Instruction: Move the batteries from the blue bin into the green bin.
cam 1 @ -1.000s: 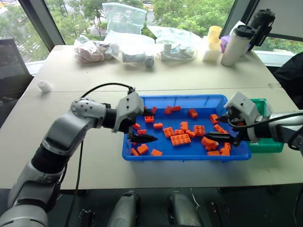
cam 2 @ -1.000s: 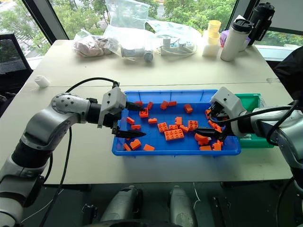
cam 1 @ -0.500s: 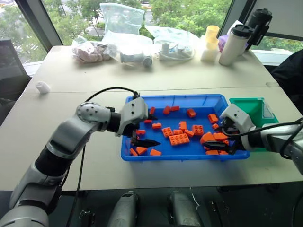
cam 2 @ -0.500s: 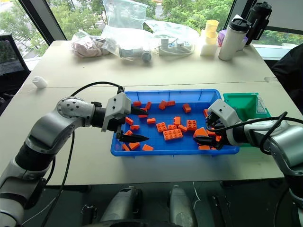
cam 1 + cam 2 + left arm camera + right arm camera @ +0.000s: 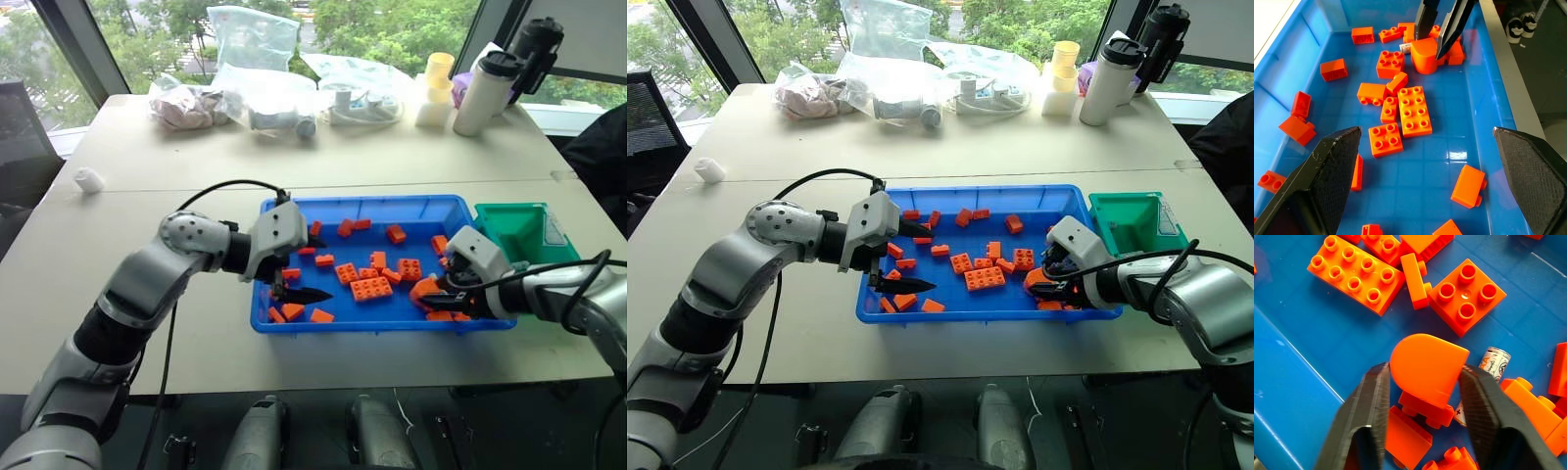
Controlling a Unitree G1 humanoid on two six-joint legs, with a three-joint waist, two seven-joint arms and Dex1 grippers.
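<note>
The right gripper (image 5: 1422,396) has its two black fingers pressed on a rounded orange plastic brick (image 5: 1426,367) — not the small silver-grey metal battery (image 5: 1488,367), which lies just beyond it, half hidden, on the wide blue plastic bin's (image 5: 1298,382) floor, nearest this arm; the left gripper (image 5: 1425,161) hangs wide open, empty.

Blue bin (image 5: 284,208): floor crowded with orange bricks (image 5: 373,288), thickest in the middle and at the right end. Bare blue floor along the near wall, between the left gripper (image 5: 304,292) and the right-hand pile.

One battery (image 5: 1494,362) lies wedged among bricks, a rounded orange brick (image 5: 1426,366) just beside it and partly over it. Right gripper (image 5: 1425,382) has its fingers on either side of that rounded brick, touching it.

Left gripper's fingers stand spread wide over the left end.

Green bin (image 5: 1136,223): inside free, top unobstructed. Desk (image 5: 147,225) left of the blue bin bare but for a small white cap, the left arm reaching across.
</note>
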